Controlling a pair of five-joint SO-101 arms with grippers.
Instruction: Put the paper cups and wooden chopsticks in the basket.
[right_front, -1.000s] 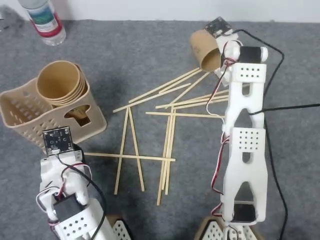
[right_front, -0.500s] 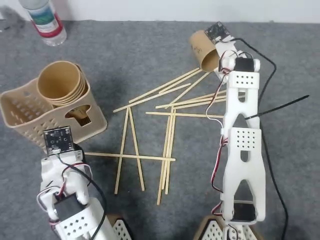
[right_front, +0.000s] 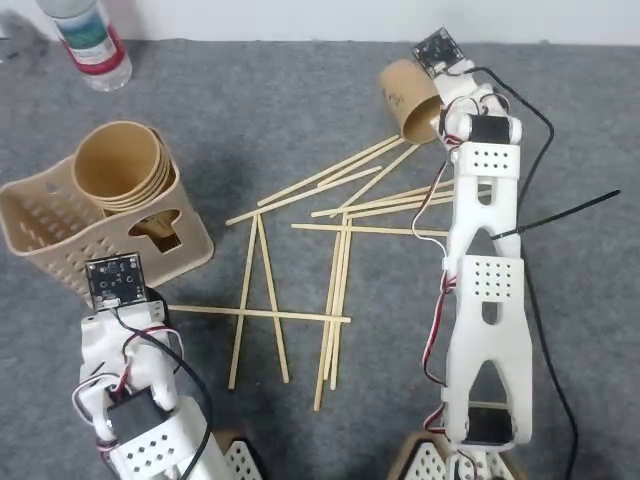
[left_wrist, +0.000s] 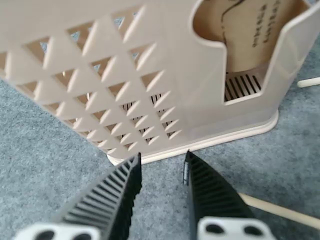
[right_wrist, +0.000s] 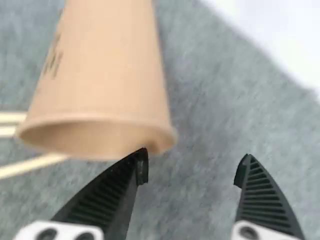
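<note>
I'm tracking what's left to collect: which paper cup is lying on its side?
The lone cup beside the right gripper; the other cups stand stacked upright in the basket.

A fixed high camera looks steeply down over the grey table (right_front: 250, 100), with the arm bases at the near edge. The left wrist camera faces past the left gripper (left_wrist: 161, 159), close against the basket (left_wrist: 125, 75) wall at left. The right wrist camera faces past the right gripper (right_wrist: 194, 160), close to the lying paper cup (right_wrist: 100, 75) at far right. The high view shares both.
</note>
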